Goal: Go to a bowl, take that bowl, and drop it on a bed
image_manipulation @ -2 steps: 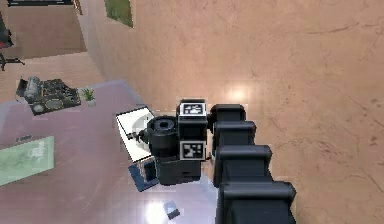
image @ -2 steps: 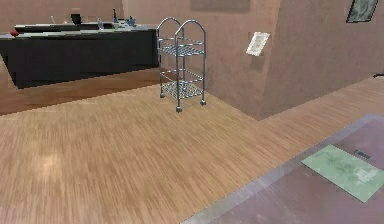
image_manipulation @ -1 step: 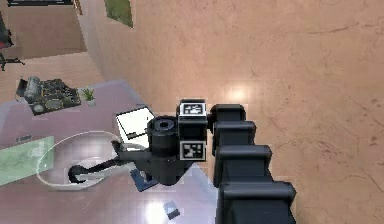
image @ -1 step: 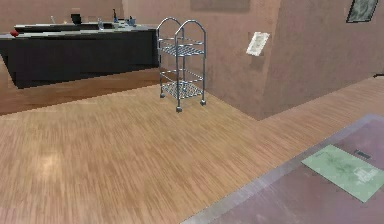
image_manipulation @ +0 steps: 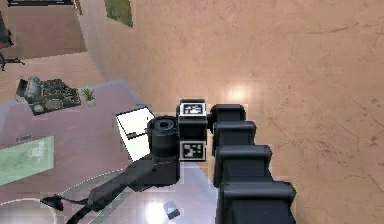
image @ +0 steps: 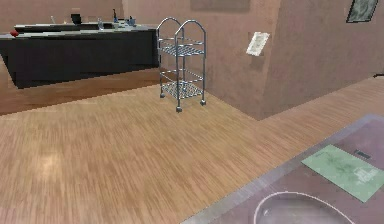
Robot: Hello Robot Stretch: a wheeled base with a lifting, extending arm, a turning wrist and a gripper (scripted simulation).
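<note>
You have one bowl [image: 300,208], a clear round rim at the forward view's bottom right, on the grey counter [image: 290,175] beside one green mat [image: 345,168]. One gripper [image_manipulation: 62,206] lies lower left in the arm side view. You cannot tell its grip or whether it holds anything.

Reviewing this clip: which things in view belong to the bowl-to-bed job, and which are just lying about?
Job:
round pale rim, possibly the bowl
end effector

Lying about:
wire rack
green mat
white box
tray of small items
dark counter
wall picture
</note>
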